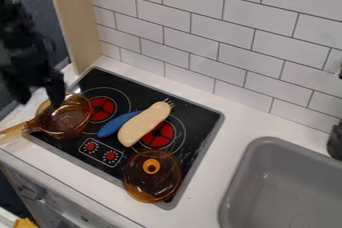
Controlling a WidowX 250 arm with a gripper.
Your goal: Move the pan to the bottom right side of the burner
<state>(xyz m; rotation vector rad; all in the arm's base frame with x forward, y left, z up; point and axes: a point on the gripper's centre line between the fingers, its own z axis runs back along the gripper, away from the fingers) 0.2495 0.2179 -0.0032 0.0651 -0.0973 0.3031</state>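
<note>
At the upper left, my black gripper [39, 95] hangs with its fingers spread apart, open. One finger is by the back rim of the pan, and the other stands farther left; I cannot tell whether either touches it. The pan [69, 122] is amber and see-through, upright at the left edge of the black stovetop [195, 118], beside the left red burner. Its handle points to the lower left over the counter edge.
A beige, sausage-like item [143, 124] and a blue item [117, 124] lie mid-stove, partly over the right burner. An amber lid [152, 182] with an orange knob covers the stove's bottom right corner. A grey sink [287, 184] is at right, tiled wall behind.
</note>
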